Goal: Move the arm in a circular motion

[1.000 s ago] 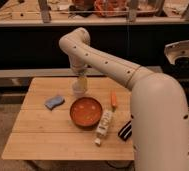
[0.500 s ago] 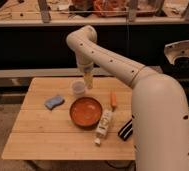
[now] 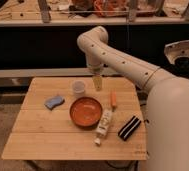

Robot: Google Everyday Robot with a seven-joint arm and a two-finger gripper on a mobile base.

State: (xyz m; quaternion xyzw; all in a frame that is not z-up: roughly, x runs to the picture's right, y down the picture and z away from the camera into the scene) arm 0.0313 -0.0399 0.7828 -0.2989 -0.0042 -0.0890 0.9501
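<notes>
The arm [image 3: 123, 62] is glossy white, with thick rounded segments that rise from the lower right, bend at a bulbous elbow joint [image 3: 92, 42] and drop toward the table. Its beige tip, the gripper [image 3: 97, 82], hangs over the back middle of the wooden table [image 3: 48, 135]. It sits just right of a small clear cup [image 3: 78, 88] and behind an orange bowl [image 3: 86, 110]. Nothing shows in the gripper.
On the table lie a blue sponge [image 3: 54, 102], a carrot [image 3: 113, 99], a white bottle [image 3: 104, 126] on its side and a black-and-white striped item [image 3: 129, 127]. A dark counter runs behind the table. A round grey machine part [image 3: 184, 55] stands at the right.
The elbow and the beige tip have swung to the right across the back of the table, from in front of the cup's right part to clear right of it. The objects on the table stayed put.
</notes>
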